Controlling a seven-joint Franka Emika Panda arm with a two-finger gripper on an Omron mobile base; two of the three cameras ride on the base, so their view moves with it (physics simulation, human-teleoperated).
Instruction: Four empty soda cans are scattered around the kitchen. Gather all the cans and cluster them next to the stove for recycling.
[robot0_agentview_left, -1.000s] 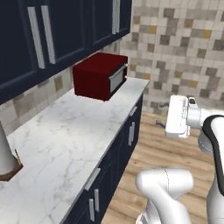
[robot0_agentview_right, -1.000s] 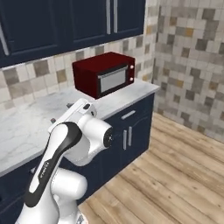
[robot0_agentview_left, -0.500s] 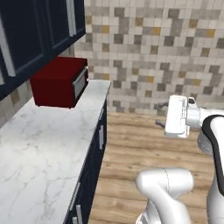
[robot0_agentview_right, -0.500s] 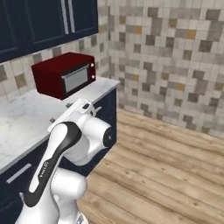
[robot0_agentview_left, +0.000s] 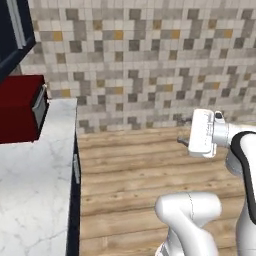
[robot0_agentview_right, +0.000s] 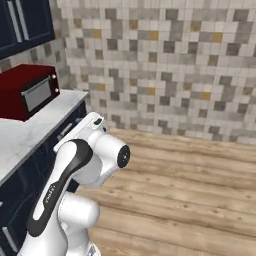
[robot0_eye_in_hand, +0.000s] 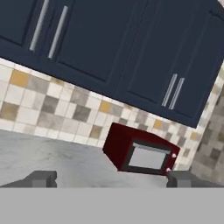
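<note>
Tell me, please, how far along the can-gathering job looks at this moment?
Nothing looks done: no can or stove is in sight. The gripper is open, its fingers empty, facing the red microwave on the marble counter under navy cabinets. Finding, carrying and clustering all four cans beside the stove seems left.

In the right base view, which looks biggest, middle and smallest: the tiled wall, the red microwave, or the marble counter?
1. Tiled wall, biggest by far.
2. Marble counter, though part runs off the picture.
3. Red microwave, smallest.
The counter and microwave look fairly close in size, so that order is unsure.
</note>
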